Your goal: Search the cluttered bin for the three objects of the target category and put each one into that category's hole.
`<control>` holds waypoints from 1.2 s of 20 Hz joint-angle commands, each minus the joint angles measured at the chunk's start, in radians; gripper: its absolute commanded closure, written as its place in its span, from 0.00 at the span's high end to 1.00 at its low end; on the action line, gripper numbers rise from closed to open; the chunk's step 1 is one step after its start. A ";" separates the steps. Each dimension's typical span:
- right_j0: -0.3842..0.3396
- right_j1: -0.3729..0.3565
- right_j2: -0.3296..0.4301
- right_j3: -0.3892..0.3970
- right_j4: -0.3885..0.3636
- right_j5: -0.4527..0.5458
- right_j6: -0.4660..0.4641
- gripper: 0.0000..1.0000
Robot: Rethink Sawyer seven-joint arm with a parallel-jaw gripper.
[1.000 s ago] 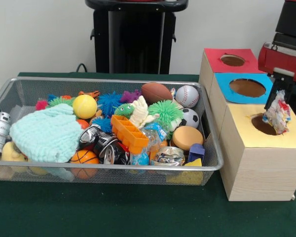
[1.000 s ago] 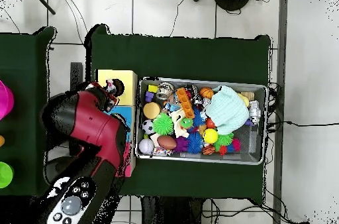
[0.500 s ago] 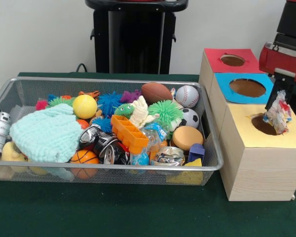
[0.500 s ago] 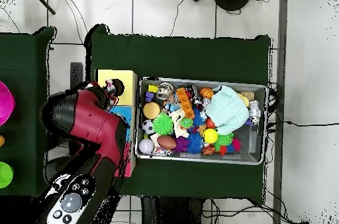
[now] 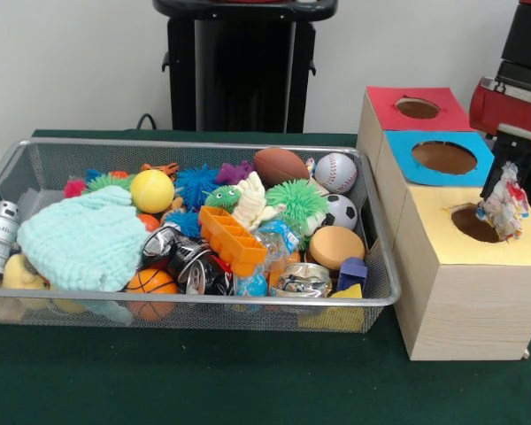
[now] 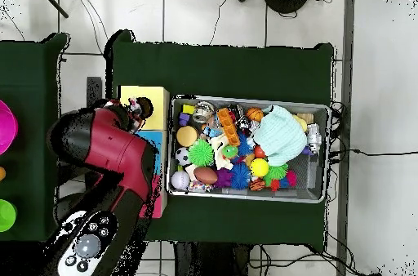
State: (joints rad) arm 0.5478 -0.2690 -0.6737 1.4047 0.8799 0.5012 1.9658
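1. Gripper (image 5: 506,181) hangs at the right edge of the front view, over the yellow-faced hole (image 5: 474,223) on the pale wooden box (image 5: 465,292). Jaws are closed on the polka-dot cloth (image 5: 505,200), pinching its top; the rest dangles in a bunch.
2. The cloth's lower end sits at the hole's far right rim, partly over the opening, not clearly inside. Looks like the drop step for the first of three; judged roughly a third along.
3. Handling: the cloth is light, soft and floppy, with no stiffness, so it hangs straight down from the pinch. It could snag on the rim or drape across the yellow paper instead of falling in. Better centred over the hole before letting go.
4. The mint-green knit (image 5: 82,241) lies in the bin (image 5: 203,299) at its left end in the front view, on top of the clutter, beside a yellow ball (image 5: 152,190) and crushed cans (image 5: 188,259). Bulky but soft; a pinch at a raised fold near its middle should lift it. The loose knit may catch on neighbours.
5. The cream knit can't be picked out in either view; possibly buried.
6. The blue hole (image 5: 443,157) and red hole (image 5: 417,108) lie behind the yellow one; avoid them.
7. In the overhead view the arm (image 6: 110,154) covers most of the boxes; the bin sits on the green table (image 6: 220,69).
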 commanded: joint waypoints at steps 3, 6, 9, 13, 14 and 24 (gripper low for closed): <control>-0.053 0.030 0.098 -0.032 -0.049 0.172 0.283 0.00; -0.064 0.029 0.097 -0.035 -0.052 0.177 0.277 0.00; -0.083 0.025 0.089 -0.042 -0.058 0.191 0.269 0.00; -0.106 0.039 0.076 -0.081 -0.066 0.230 0.279 0.00; -0.112 0.048 0.071 -0.097 -0.067 0.240 0.287 0.00; -0.204 0.196 0.010 -0.349 -0.074 0.367 0.379 0.00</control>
State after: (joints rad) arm 0.4155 -0.1875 -0.6949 1.2362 0.8737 0.7219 2.0069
